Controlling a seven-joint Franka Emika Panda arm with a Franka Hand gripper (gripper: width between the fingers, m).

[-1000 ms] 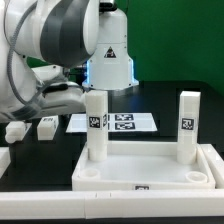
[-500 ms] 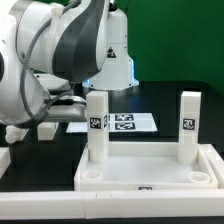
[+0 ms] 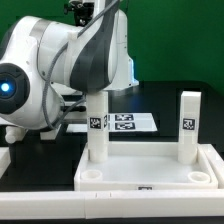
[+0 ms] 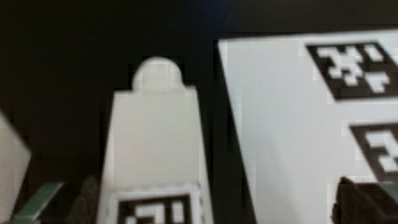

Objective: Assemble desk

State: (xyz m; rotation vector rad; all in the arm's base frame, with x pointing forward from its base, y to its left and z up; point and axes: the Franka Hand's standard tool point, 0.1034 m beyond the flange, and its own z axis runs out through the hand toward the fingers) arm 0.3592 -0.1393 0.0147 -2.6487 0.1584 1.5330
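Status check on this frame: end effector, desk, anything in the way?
End effector open over loose leg. Desk top holds two upright legs. Marker board beside loose leg, apart.

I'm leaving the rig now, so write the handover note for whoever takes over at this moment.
End effector open, over a loose leg lying beside the marker board.
Desk top: first upright leg and second upright leg stand in its far corner sockets.
Done: two legs placed. Left: the two near sockets; a spare leg lies at the exterior view's left.
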